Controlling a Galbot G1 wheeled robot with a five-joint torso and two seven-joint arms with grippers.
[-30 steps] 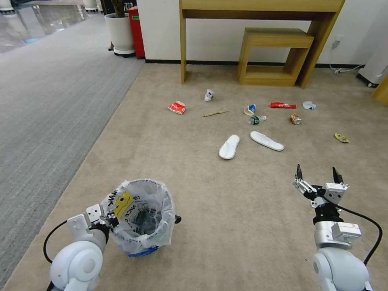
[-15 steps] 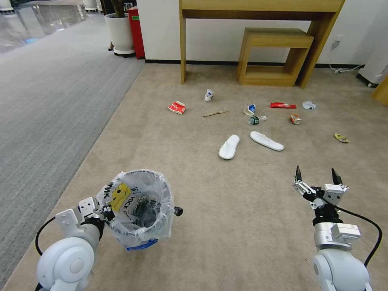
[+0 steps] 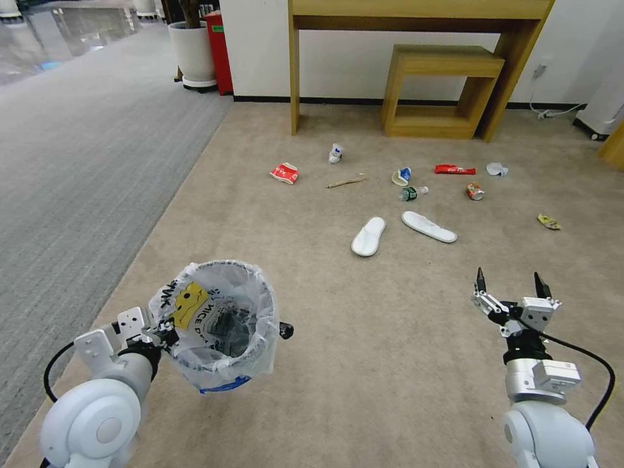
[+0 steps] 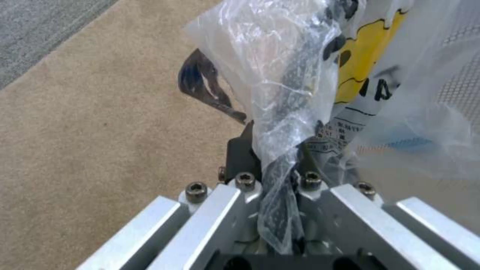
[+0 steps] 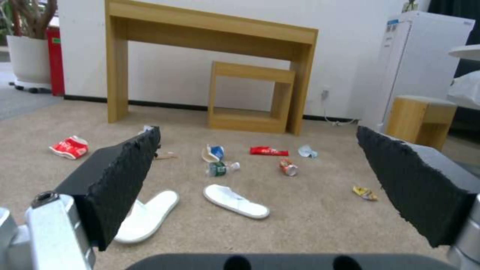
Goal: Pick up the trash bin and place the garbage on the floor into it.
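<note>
The beige short-pile carpet floor (image 3: 312, 312) spreads wide here, and nearly all the work is yet to be done on it. Nearest us, the small round trash bin in its crinkly translucent white bag with black lettering and a yellow face (image 3: 218, 325) hangs tilted just off the carpet at the robot's left, so I'd call the pick-up done. The left gripper (image 4: 277, 165) has its fingers pressed together on the bin's rim through a twisted fold of film. The right gripper (image 3: 510, 281) hovers over bare carpet, black ridged fingers (image 5: 125, 176) spread wide, holding nothing.

The garbage lies well ahead, near the wooden furniture: two flat white cloth slippers (image 3: 368, 235), a crumpled red-white carton (image 3: 285, 173), squashed blue-white paper cups (image 3: 402, 175), a flat red wrapper (image 3: 455, 169), a dented orange can (image 3: 474, 191), a green bottle on its side (image 3: 411, 193), a thin wooden stick (image 3: 346, 183), a small yellow wrapper (image 3: 549, 222). None looks binned yet.
</note>
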